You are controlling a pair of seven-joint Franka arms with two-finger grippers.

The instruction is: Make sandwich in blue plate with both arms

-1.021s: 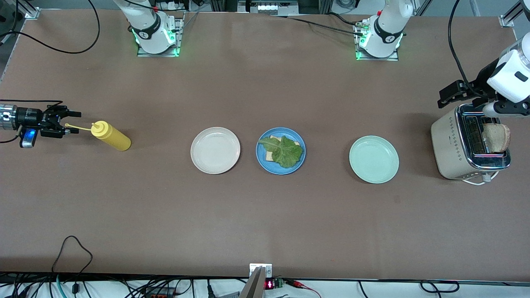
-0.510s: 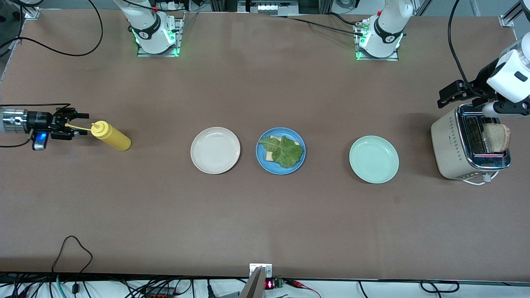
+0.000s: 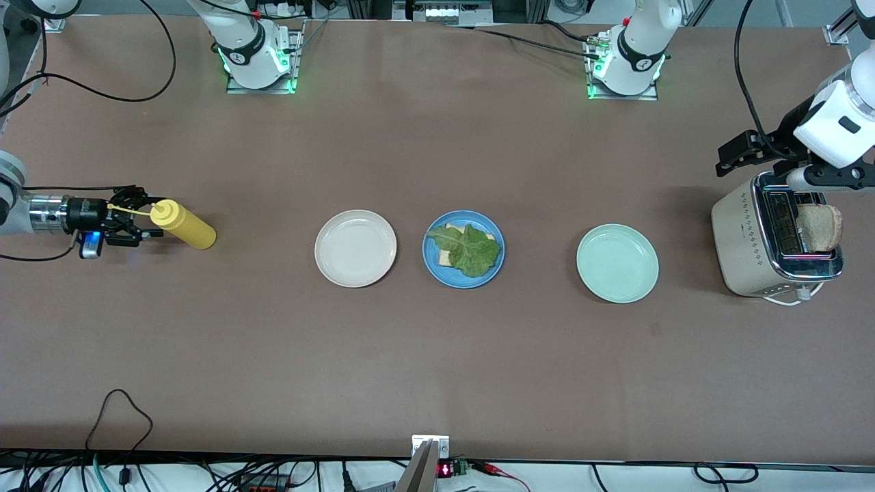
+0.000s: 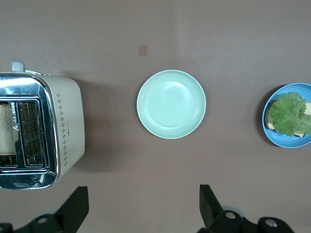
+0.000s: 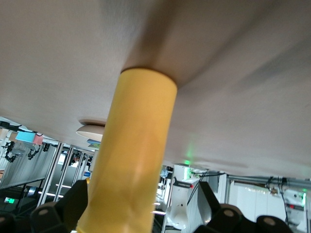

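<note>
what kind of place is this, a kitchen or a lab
Most likely a robotics lab, not a kitchen: two arms bolted to a brown table, loose cables along its edge, and staged food props such as a toaster and a blue plate.

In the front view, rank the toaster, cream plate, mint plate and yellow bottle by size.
1. toaster
2. cream plate and mint plate, which look alike
3. yellow bottle
</note>
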